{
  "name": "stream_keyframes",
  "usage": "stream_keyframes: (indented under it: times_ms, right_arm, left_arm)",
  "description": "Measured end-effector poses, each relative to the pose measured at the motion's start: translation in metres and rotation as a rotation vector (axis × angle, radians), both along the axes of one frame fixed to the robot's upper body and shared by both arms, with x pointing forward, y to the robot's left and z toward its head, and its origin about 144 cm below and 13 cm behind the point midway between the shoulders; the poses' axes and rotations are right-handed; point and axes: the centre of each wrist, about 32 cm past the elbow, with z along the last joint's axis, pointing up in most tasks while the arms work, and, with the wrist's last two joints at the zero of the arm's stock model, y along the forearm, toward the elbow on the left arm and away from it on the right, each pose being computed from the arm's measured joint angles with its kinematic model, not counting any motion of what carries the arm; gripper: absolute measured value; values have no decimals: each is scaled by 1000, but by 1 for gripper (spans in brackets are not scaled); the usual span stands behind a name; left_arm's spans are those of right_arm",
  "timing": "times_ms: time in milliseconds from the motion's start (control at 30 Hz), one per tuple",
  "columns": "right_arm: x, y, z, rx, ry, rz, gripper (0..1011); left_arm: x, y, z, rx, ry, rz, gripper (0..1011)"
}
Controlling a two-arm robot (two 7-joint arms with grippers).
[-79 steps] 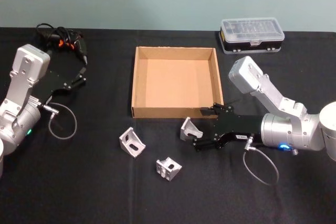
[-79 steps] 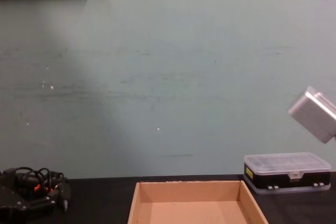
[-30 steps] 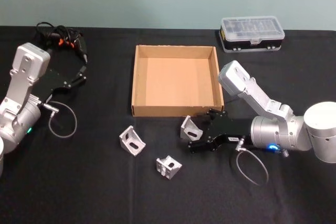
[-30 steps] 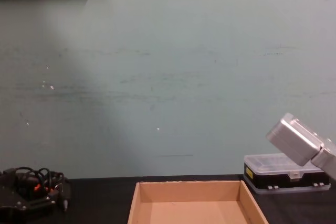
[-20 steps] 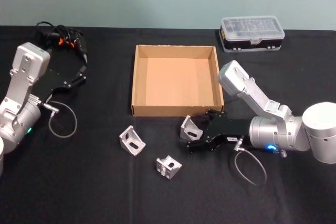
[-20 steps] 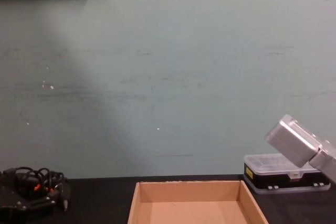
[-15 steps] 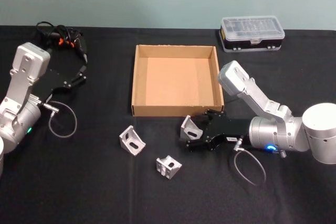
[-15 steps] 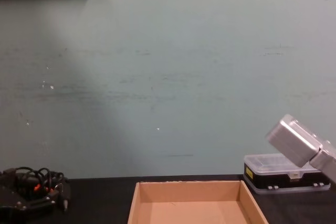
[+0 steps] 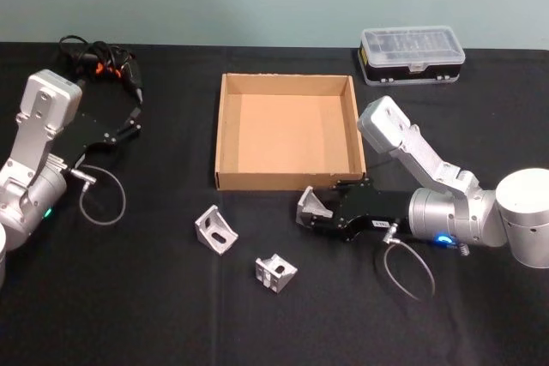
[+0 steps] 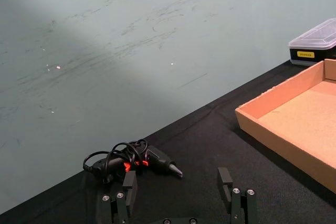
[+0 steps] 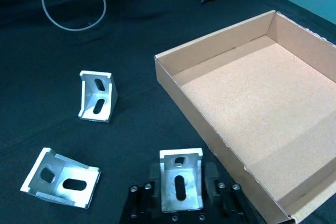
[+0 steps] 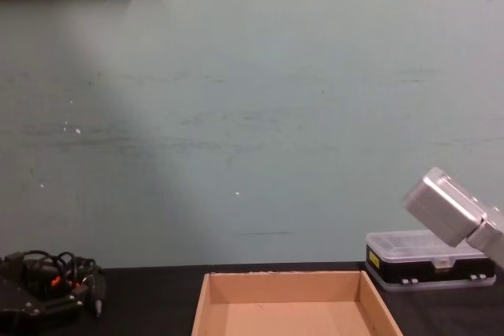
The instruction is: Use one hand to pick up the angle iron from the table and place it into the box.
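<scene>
At the box's [image 9: 287,183] six o'clock our right gripper [image 9: 319,214] pinches a bracket [image 9: 309,206] that may slip; left gripper [image 9: 130,120] open.

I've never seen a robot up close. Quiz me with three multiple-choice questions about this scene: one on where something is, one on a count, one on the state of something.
1. Where on the table is the clear-lidded case?
A. at its near left corner
B. beyond the cardboard box's far right corner
C. inside the box

2. How many angle irons are there?
A. one
B. two
C. three

3. What are the right gripper's jaws doing?
A. closed on one angle iron
B. spread wide over the box
C. holding the case

Answers:
1 B: the case sits past the box, near the table's far edge.
2 C: two lie loose in front of the box and one is in the jaws.
3 A: the right wrist view shows that angle iron upright between the jaws.

The left gripper is parked, open, at the table's left.
</scene>
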Motion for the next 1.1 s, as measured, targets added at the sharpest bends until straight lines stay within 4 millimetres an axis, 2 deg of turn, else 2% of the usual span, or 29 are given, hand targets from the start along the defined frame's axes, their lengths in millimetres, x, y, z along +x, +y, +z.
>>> stream_keyframes:
  times_ms: [167,1100]
  right_arm:
    - [0,0,0,-2,1,-2,447]
    - [6,2,2,12,-13,19,446]
  left_arm:
    - [0,0,0,0,0,0,1000]
    - [0,0,0,0,0,0,1000]
